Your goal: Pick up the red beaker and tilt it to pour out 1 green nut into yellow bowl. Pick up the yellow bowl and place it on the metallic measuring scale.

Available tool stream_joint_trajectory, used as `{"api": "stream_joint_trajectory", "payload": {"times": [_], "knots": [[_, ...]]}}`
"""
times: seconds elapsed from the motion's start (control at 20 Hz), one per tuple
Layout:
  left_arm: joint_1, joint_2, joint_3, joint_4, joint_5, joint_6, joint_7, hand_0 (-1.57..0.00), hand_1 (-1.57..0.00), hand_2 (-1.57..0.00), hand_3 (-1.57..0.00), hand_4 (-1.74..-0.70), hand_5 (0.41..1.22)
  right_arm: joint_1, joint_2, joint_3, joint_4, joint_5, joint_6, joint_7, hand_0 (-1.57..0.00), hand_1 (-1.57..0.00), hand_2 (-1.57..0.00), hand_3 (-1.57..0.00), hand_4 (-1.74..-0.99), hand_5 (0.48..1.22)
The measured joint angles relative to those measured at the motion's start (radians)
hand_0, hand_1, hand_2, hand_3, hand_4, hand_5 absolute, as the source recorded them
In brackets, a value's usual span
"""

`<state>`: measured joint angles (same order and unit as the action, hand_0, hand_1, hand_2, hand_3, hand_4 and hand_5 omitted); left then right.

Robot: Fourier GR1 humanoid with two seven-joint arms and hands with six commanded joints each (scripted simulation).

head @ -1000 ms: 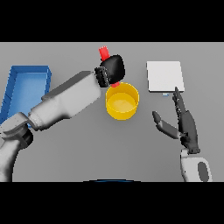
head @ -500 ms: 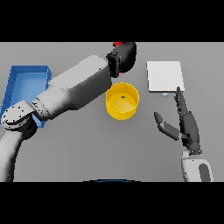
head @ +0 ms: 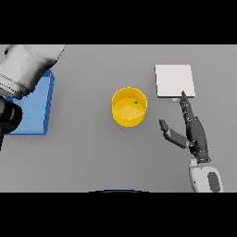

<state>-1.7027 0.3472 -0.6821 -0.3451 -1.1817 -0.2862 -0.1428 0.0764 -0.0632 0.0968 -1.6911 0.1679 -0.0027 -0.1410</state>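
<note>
**Green nut sat in the yellow bowl, right hand waited open beside it**

The yellow bowl stood upright near the middle of the grey tabletop, and there it was: one small green nut lay inside, close to the bowl's far right wall. No red beaker showed anywhere in the head view.

Over to the right, the metallic measuring scale lay flat as a pale square plate, apart from the bowl and farther back. The right hand came up from the lower right, its fingers held straight and together, pointing away from the robot, the tips just reaching the scale's near edge in the picture; whether they touched it could not be told. The thumb stuck out wide toward the bowl, with clear tabletop between them. That hand held nothing.

On the left, the left arm filled the upper corner, big and close to the camera, and its hand was out of sight, so its fingers could not be judged. Beneath the arm a blue tray rested on the tabletop, partly covered by it, well apart from the bowl.
</note>
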Motion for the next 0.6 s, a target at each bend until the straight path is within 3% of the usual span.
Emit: {"api": "stream_joint_trajectory", "payload": {"times": [0.1, 0.25, 0.4, 0.5, 0.6], "knots": [[-0.004, 0.061, 0.161, 0.07, 0.136, -0.01, 0.054, -1.57, -1.57, -1.57, -1.51, -1.74, 1.221, -0.017, -0.004, -0.009, 0.019, -0.008, 0.001, 0.008, 0.0, 0.0, 0.0, 0.0, -1.114, 0.578], [0.044, 0.152, 0.356, 0.147, 0.323, 0.008, 0.076, -1.57, -1.57, -1.57, -1.54, -1.74, 1.221, -0.021, -0.016, -0.007, 0.026, -0.004, 0.008, -0.01, 0.0, 0.0, 0.0, 0.0, -1.118, 0.595], [0.13, 0.218, 0.494, 0.188, 0.468, 0.081, 0.121, -1.57, -1.57, -1.57, -1.55, -1.74, 1.221, -0.035, -0.011, 0.008, 0.028, 0.027, -0.009, 0.013, 0.0, 0.0, 0.0, 0.0, -1.132, 0.614], [0.214, 0.228, 0.536, 0.207, 0.525, 0.149, 0.215, -1.57, -1.57, -1.57, -1.56, -1.74, 1.221, -0.034, -0.015, 0.011, 0.024, 0.021, 0.002, 0.003, 0.0, 0.0, 0.0, 0.0, -1.138, 0.626], [0.297, 0.237, 0.581, 0.19, 0.588, 0.236, 0.246, -1.57, -1.57, -1.57, -1.56, -1.74, 1.221, -0.039, -0.033, 0.003, 0.025, 0.016, 0.011, 0.011, 0.0, 0.0, 0.0, 0.0, -1.134, 0.632]]}}
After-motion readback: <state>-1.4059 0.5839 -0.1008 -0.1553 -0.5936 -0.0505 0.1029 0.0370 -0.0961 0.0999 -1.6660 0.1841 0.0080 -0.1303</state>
